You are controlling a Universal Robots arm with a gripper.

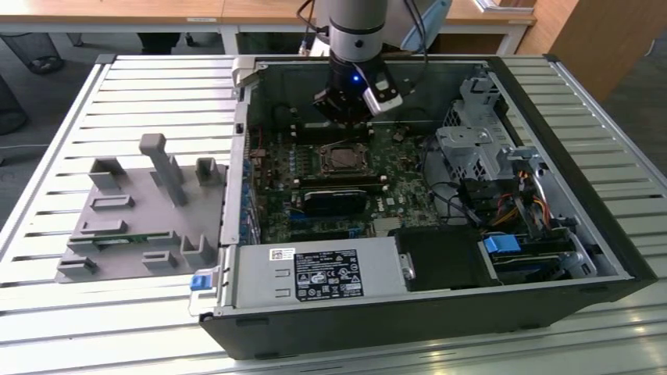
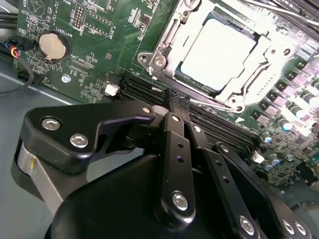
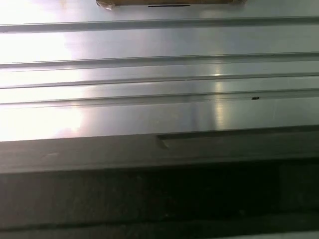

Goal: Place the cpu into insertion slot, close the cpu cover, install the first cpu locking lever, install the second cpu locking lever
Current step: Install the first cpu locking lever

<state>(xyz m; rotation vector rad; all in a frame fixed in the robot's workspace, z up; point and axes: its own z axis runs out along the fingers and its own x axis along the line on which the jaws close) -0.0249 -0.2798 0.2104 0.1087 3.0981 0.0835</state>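
The claw (image 2: pixel 175 99) hangs low inside the open PC case (image 1: pixel 583 258), just above the green motherboard (image 2: pixel 94 40) and near the insertion slot (image 1: pixel 342 158), on the side twd the rear wall in the exterior view. In the second wrist view its black fingers (image 2: pixel 174 107) sit pressed together at the tips w/ nothing between them, so it's narrowed to closed and carrying nothing.

The cpu (image 2: pixel 219 52) is already seated in the slot: dull silver face up, lying flat and square. The cpu cover (image 2: pixel 167 37) is folded down around it, its silvery frame ringing the chip w/ the face showing thru the cut-out. So placement looks done, and prob the cover too. Whether either locking lever is latched I can't tell; thin metal bars run along the frame edges, but their hooks aren't clear.

Handling, as a guess: the chip is light, rigid, smooth-faced and fragile underneath (contacts), so any hold belongs on its side edges, never a press on the middle. The cover is thin stiff sheet metal on a hinge; push on the frame rim, not over the chip. Levers would be springy wire, best caught near the free end.

Long black memory slots (image 2: pixel 209 122) run just beside the socket, close under the fingertips.
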